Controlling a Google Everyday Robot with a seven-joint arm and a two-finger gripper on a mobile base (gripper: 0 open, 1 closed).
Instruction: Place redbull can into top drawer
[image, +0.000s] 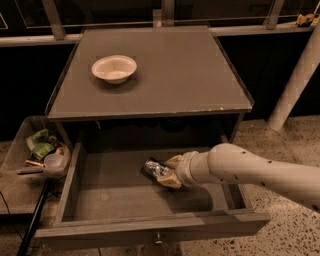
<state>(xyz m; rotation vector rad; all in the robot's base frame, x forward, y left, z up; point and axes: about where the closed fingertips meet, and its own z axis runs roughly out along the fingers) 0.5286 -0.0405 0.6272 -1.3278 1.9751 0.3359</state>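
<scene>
The top drawer (125, 231) is pulled wide open under the grey table (175, 80). It is a wide, flat grey box with low walls, and a small knob (158, 240) sits in the middle of its front.

The redbull can (155, 168) is inside the drawer, near the middle and a bit to the right. It is a small shiny silver can with dark patches. It lies tilted, with one end pointing to the back left. I cannot tell if it rests on the drawer floor or is just above it.

The gripper (168, 172) is down inside the drawer too. Its two tan fingers (172, 161) are one on each side of the can and are opening to let go of it. The fat white arm (250, 172) comes in from the right, over the right wall of the drawer.

On top of the table, a white round bowl (114, 68) sits near the back left. It is well apart from the can.

To the left of the drawer is a clear plastic bin (15, 150) with green and white rubbish (40, 145) in it. A white pole (295, 85) leans at the right, over the speckled floor (280, 145).
</scene>
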